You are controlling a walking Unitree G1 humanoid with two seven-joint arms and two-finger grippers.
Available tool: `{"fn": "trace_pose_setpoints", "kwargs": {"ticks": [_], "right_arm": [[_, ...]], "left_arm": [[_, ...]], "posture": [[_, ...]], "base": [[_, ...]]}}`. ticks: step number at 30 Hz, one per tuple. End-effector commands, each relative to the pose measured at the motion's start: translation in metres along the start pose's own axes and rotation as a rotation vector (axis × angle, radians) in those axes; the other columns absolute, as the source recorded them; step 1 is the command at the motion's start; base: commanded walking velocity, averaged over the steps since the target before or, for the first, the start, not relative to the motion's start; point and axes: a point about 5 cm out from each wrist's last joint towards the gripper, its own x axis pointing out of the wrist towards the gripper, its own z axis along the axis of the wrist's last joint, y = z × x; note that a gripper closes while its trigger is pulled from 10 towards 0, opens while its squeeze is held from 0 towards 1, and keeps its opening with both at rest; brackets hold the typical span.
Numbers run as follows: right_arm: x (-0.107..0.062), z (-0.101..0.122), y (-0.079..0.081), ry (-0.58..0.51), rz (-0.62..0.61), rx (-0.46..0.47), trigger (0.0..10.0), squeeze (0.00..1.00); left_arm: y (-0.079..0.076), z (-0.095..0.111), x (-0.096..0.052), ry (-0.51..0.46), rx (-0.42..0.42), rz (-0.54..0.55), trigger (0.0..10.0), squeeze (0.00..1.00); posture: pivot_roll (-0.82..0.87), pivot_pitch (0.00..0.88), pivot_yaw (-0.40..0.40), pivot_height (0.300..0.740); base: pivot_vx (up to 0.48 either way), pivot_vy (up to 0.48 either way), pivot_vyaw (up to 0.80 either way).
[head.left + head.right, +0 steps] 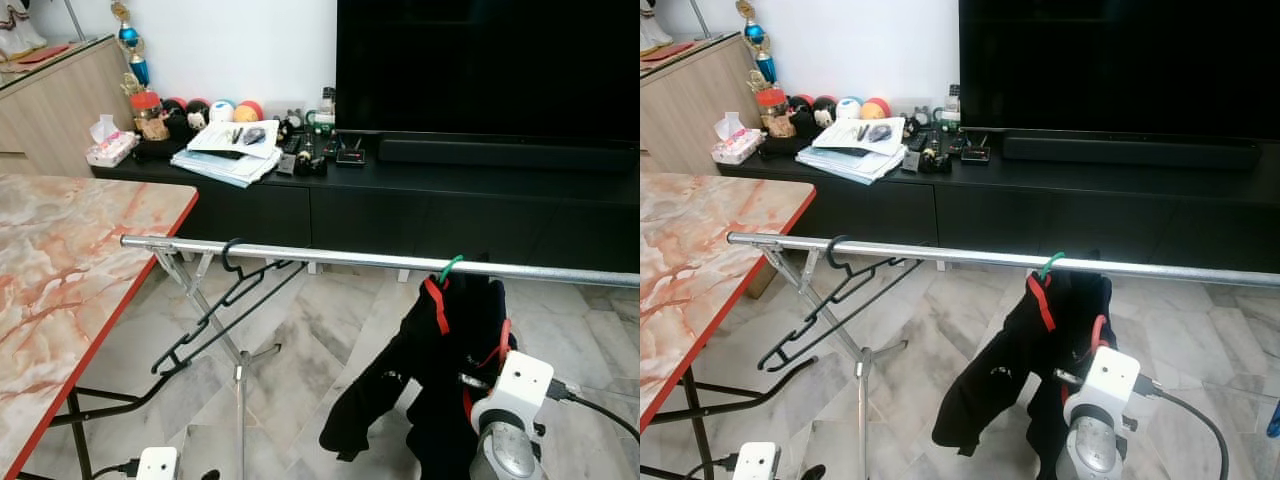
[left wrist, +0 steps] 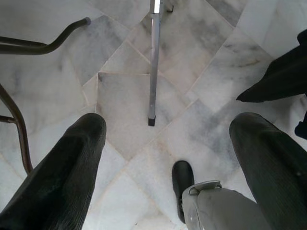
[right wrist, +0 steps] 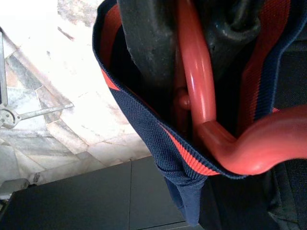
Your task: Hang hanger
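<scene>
The red plastic hanger (image 3: 201,96), draped with a dark navy garment trimmed in red (image 1: 420,370), is held up at the long silver metal rail (image 1: 380,258) of the drying rack. Its red hook (image 1: 452,266) sits beside the right gripper (image 3: 192,28), though whether the hook fully rests over the rail cannot be judged. The rail's long axis runs left to right across the front of the gripper, so the hook has to pass over it crosswise. The right arm is the nearer one by far; the left gripper (image 2: 168,158) hangs low over the pale marble floor (image 2: 129,96), well apart from the rail, its two fingers spread with nothing between them.

In the right wrist view the black fingers are seen pressed against the red bar inside the garment's collar, so the right gripper is judged to be clamped on the hanger. The head views leave open whether the hook rests over the rail, and show an empty black hanger (image 1: 225,310) hooked on the rail well to the left of the gripper.
</scene>
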Motion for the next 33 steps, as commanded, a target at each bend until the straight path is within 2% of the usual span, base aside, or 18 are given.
{"fn": "trace_pose_setpoints", "kwargs": {"ticks": [1, 7, 33], "right_arm": [[-0.0013, 0.0042, -0.0002, -0.024, -0.003, 0.015, 10.0, 0.00], [-0.0018, 0.0025, 0.0009, -0.020, 0.000, 0.013, 10.0, 0.00], [0.0006, 0.0047, 0.0037, -0.020, -0.002, 0.004, 10.0, 0.00]], "left_arm": [[0.0060, -0.0079, -0.0039, 0.042, -0.002, 0.008, 10.0, 0.00], [0.0071, -0.0098, -0.0049, 0.050, 0.000, 0.007, 10.0, 0.00], [0.0070, -0.0091, -0.0043, 0.051, 0.001, 0.014, 10.0, 0.00]], "posture": [[0.03, 0.032, 0.067, 0.740], [0.03, 0.025, 0.067, 0.740], [0.04, 0.055, 0.060, 0.740]], "base": [[0.000, 0.000, -0.80], [0.000, 0.000, -0.77], [-0.283, 0.000, 0.00]]}}
